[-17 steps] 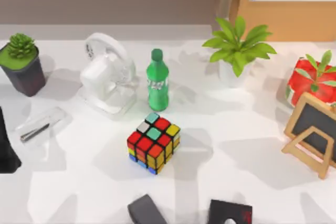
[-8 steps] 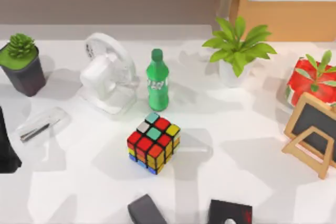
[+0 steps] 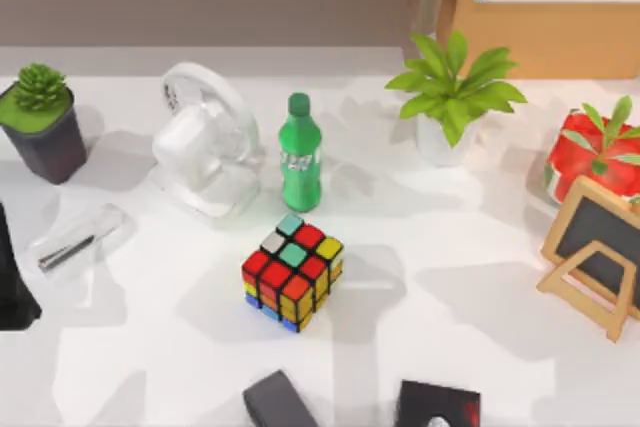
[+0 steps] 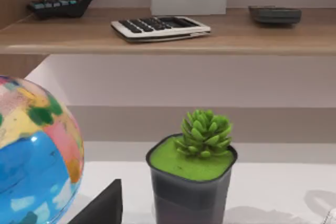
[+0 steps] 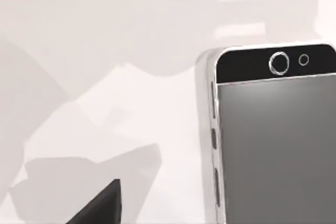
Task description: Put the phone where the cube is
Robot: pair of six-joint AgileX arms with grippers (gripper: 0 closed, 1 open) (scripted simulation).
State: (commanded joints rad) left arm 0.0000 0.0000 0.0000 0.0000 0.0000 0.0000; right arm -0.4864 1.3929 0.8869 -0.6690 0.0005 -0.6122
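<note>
The puzzle cube with a black grid and red, yellow, green, white, orange and blue stickers [image 3: 292, 272] stands near the middle of the white bench [image 3: 450, 297], turned corner-on, with bare surface open on its left, right and near sides. Just behind it stands a green plastic bottle [image 3: 299, 154], close to but apart from the cube, and left of the bottle a white round-framed desk fan [image 3: 205, 142]. A succulent in a dark grey pot [image 3: 40, 122] sits by the far-left corner, a clear case holding a pen [image 3: 78, 239] near the left edge, a leafy green plant in a white pot [image 3: 452, 87] at the back right, and a red pot with a plant [image 3: 595, 152] and a small wooden-framed chalkboard easel [image 3: 595, 257] against the right edge. At the near edge a dark grey block [image 3: 278, 402] and a black box with a red mark [image 3: 437, 405] are cut off by the frame. The flat smartphone with a grey screen, silver-white rim and round camera lens [image 5: 278, 129] lies screen-up on bare bench below the right pincer [image 5: 100, 205], its camera end ringed by open surface. The left pincer [image 4: 100, 205] hangs low near the far-left corner, facing the succulent pot beside a coloured globe [image 4: 31, 156]. Whether either pincer is apart or together cannot be told.
</note>
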